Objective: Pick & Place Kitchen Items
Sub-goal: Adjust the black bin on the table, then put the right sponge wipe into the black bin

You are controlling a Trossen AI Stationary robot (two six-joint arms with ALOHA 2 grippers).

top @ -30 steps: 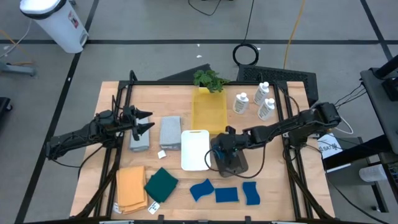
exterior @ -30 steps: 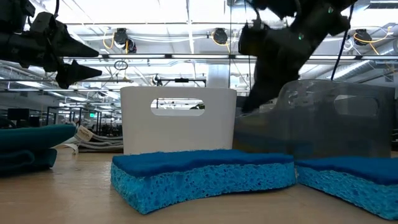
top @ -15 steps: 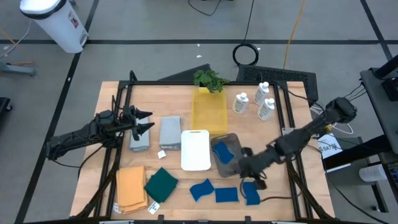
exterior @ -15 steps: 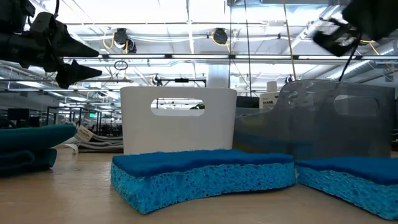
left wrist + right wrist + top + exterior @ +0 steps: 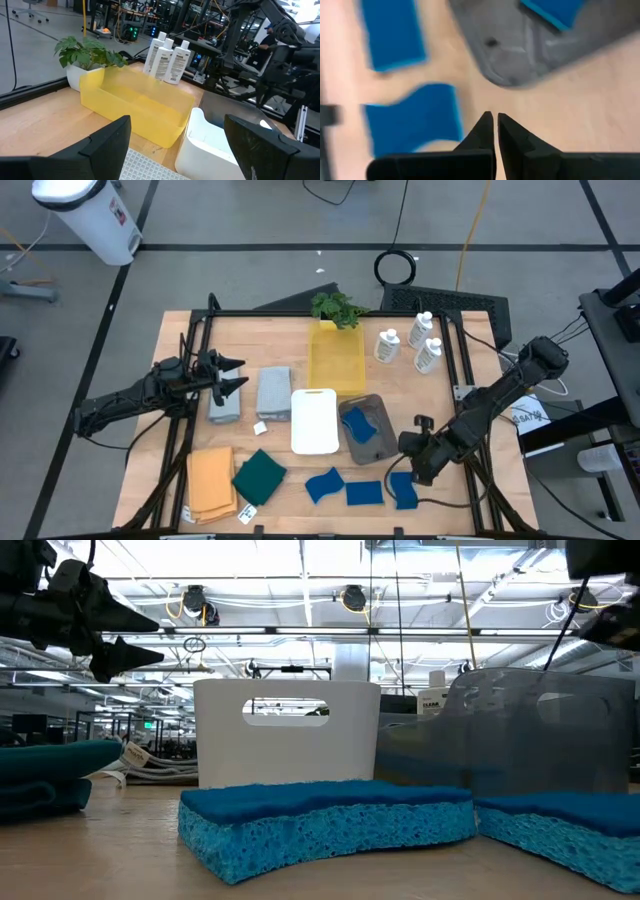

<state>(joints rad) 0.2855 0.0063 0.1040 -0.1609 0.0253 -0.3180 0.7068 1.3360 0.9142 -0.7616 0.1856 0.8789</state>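
Three blue sponges (image 5: 364, 493) lie flat near the table's front edge, and another blue sponge (image 5: 360, 423) lies in the grey bin (image 5: 382, 448). My right gripper (image 5: 416, 472) is shut on nothing and points down, just above the table beside the rightmost sponge (image 5: 412, 125). At the left, my left gripper (image 5: 235, 375) stands open and level above the grey cloths (image 5: 273, 392). An orange-tan cloth (image 5: 210, 483) and a dark green cloth (image 5: 259, 476) lie at the near left. White bottles (image 5: 415, 340) stand at the far right.
A white bin (image 5: 314, 420) stands left of the grey bin, with a yellow bin (image 5: 335, 360) and a leafy plant (image 5: 336, 308) behind them. A black frame (image 5: 465, 395) runs along both sides of the table. There is bare wood between the grey bin and the bottles.
My right gripper, shut throughout, has swung from above the grey bin toward the table's near right and now points down beside the rightmost sponge. As it went, the sponge in the grey bin came into view.
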